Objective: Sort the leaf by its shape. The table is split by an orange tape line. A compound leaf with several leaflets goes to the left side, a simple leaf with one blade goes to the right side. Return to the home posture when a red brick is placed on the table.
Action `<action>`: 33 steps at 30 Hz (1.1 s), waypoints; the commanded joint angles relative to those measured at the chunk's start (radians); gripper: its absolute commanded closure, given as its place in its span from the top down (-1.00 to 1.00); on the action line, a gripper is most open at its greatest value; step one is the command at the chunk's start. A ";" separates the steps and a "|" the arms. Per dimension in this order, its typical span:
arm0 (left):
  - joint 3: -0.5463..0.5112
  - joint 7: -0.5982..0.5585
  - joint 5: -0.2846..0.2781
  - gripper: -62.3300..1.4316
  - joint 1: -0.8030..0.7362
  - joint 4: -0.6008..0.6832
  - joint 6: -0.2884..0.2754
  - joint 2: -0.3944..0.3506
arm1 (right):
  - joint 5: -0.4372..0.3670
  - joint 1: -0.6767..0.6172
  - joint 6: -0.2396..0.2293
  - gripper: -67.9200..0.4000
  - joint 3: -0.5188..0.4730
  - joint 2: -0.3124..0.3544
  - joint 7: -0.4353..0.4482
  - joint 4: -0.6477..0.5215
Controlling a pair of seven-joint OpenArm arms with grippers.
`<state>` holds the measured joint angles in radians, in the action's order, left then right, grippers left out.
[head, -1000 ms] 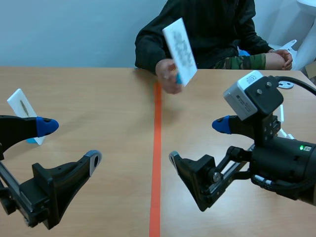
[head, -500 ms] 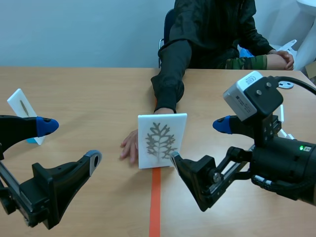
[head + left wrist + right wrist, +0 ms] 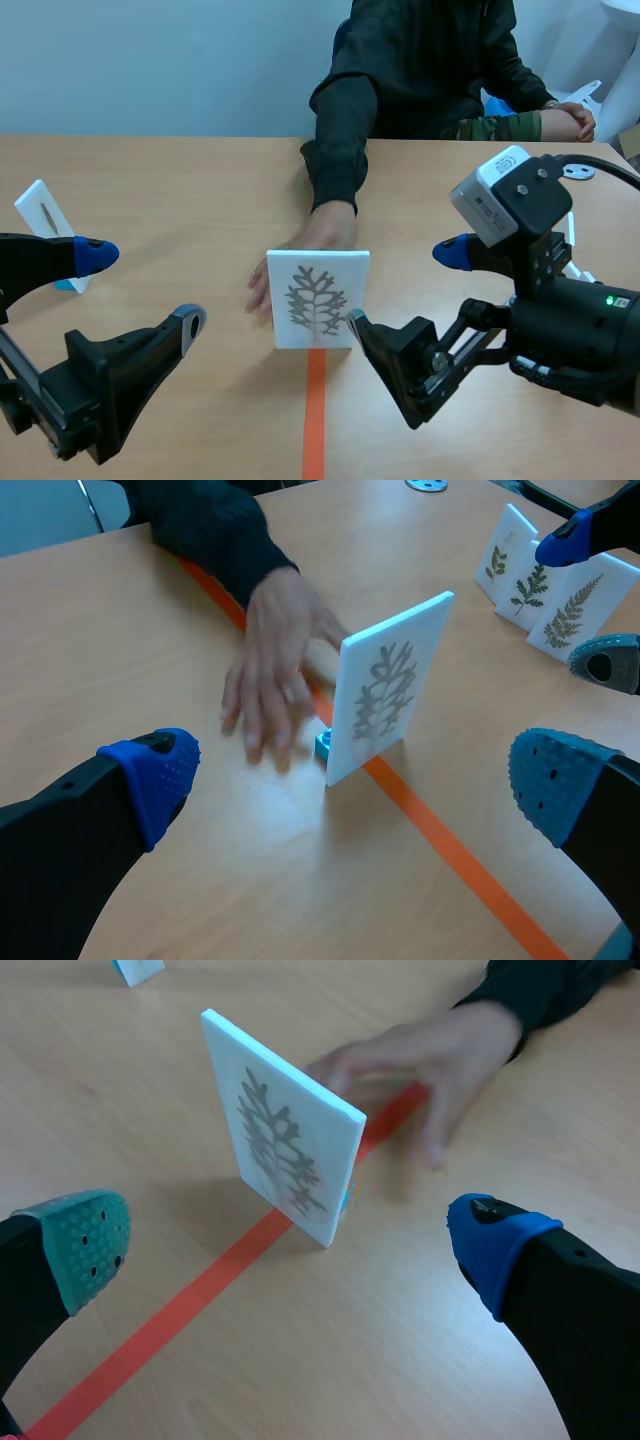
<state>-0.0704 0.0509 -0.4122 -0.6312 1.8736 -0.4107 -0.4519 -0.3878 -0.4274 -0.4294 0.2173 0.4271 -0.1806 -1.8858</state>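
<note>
A white card (image 3: 318,298) printed with a grey leaf of several leaflets stands upright on the orange tape line (image 3: 314,420), on a small blue base. It shows in the left wrist view (image 3: 388,694) and the right wrist view (image 3: 280,1155), ahead of both grippers. A person's hand (image 3: 300,250) lies on the table just behind the card. My left gripper (image 3: 140,290) is open at the near left, nothing between its fingers. My right gripper (image 3: 400,288) is open at the near right, close beside the card.
Another white card (image 3: 46,225) stands at the far left behind my left finger. Several leaf cards (image 3: 535,590) stand on the right side of the table. The person (image 3: 430,60) sits across the table.
The person has brought the leaf card down from the air, stood it on the tape line, then slid it nearer to me. The hand is now drawing back. Both arms have stayed still.
</note>
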 commanded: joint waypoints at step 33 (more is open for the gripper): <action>-0.005 -0.016 -0.010 1.00 0.002 0.006 0.005 0.003 | 0.098 0.219 0.009 0.96 0.029 -0.006 0.192 0.320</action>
<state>-0.0704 0.0509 -0.4122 -0.6312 1.8736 -0.4110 -0.4519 -0.2897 -0.2276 -0.4152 0.2413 0.4259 -0.0029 -1.5578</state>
